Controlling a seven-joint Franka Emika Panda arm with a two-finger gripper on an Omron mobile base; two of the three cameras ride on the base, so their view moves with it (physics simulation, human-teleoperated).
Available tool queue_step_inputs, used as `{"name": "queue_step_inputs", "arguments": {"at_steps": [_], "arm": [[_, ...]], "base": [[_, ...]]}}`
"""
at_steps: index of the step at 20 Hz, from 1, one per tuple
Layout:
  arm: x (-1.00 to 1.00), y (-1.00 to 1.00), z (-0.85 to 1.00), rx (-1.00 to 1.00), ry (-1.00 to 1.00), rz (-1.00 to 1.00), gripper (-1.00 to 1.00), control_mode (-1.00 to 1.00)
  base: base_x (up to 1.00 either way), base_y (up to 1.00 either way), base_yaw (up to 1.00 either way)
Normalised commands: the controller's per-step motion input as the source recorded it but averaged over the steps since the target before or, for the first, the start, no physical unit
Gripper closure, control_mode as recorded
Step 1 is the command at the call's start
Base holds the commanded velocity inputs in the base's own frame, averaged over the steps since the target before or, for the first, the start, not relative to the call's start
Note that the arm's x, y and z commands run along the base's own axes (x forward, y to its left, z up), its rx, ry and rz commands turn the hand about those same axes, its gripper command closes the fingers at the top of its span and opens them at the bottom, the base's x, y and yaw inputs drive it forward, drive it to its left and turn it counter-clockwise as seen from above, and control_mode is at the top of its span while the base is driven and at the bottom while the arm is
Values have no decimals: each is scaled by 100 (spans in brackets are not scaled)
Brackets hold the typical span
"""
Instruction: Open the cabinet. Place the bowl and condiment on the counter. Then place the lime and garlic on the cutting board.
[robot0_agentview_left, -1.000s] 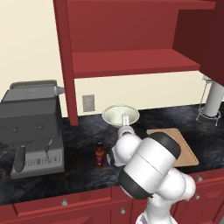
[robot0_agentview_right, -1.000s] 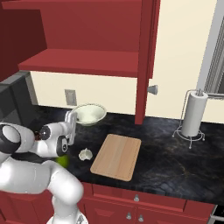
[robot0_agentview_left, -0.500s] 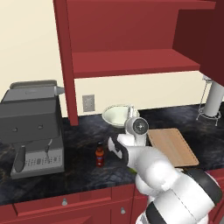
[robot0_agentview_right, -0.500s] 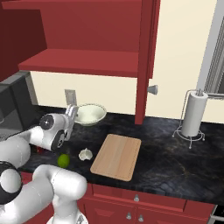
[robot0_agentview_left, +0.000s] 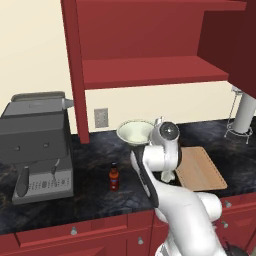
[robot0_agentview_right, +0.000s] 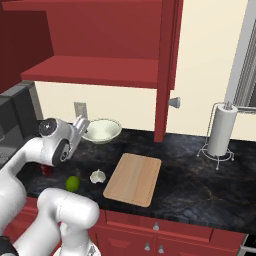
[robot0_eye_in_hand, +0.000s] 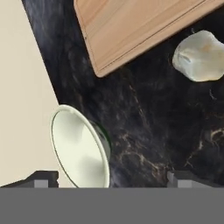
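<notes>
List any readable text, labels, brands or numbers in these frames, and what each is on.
No text can be read.
The condiment has a red label, too small to read.
The coffee machine front panel shows tiny marks, too blurred to read.

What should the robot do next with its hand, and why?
Probably swing the open gripper over the garlic or the lime and lower onto it. The bowl and sauce bottle already stand on the counter, but both fruits lie beside the bare cutting board.
</notes>
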Motion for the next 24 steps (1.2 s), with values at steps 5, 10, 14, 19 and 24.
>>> {"name": "queue_step_inputs", "arguments": {"at_steps": [5,10,14,19,24], "arm": [[-38,0,30,12,17,-13,-100,-100],[-39,4,12,10,13,-16,-100,-100],[-52,19,0,0,1,-21,-100,-100],[-50,8,0,2,3,-19,-100,-100],[-49,2,-1,9,0,-16,-100,-100]], "base": [[0,0,0],[0,0,0],[0,0,0],[0,0,0],[0,0,0]]}}
